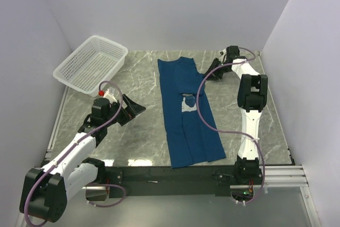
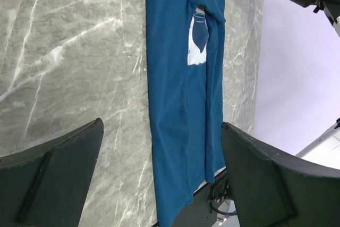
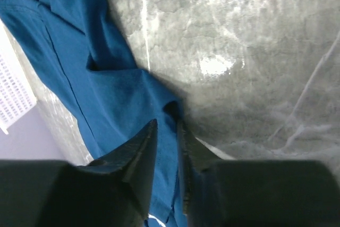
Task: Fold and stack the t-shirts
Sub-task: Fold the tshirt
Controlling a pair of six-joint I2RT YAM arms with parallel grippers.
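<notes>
Top external, Q: where does the t-shirt point(image 1: 183, 115) lie?
A: Folded into a long strip down the middle of the marble table point(image 1: 138, 142), running from far edge to near edge. A white mesh basket point(image 1: 90, 65) sits in the far left corner.
Left wrist, Q: and the left gripper point(image 2: 162, 126)?
A: Its fingers point(image 2: 58, 174) stand wide apart and empty, left of the t-shirt, whose pale chest print point(image 2: 197, 41) partly shows.
Right wrist, Q: the right gripper point(image 3: 167, 126)?
A: Nearly closed around a ridge of blue cloth at the t-shirt's right edge, near the far end.
</notes>
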